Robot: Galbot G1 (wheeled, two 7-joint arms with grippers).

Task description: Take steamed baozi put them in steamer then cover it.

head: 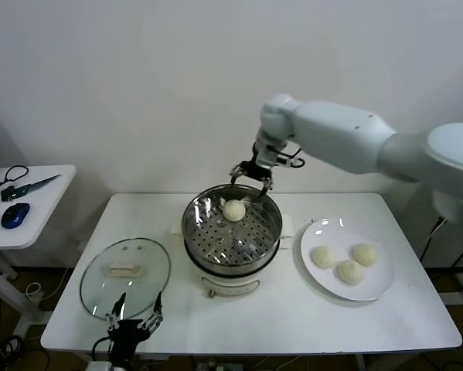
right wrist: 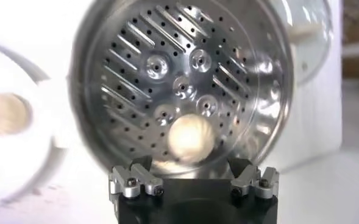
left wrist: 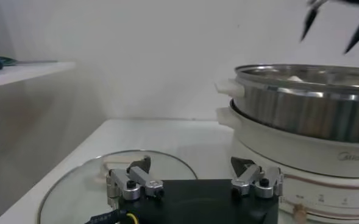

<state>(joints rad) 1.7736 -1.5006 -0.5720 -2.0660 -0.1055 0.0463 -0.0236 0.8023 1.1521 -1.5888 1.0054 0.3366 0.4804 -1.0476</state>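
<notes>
Steel steamer (right wrist: 185, 85) holds one baozi (right wrist: 190, 137), barely visible from left wrist

One baozi (head: 233, 209) sits in my steamer (head: 233, 255); the cover (head: 125, 277) lies left, three baozi (head: 348, 270) on the plate (head: 370, 290) right.

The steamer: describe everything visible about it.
The steamer is a round, shiny steel pot on a white base with small white side handles, standing upright mid-table between the glass cover and the plate. Its perforated tray holds one baozi near the far wall. It is uncovered. The open right gripper hovers above its far rim, touching nothing.
</notes>
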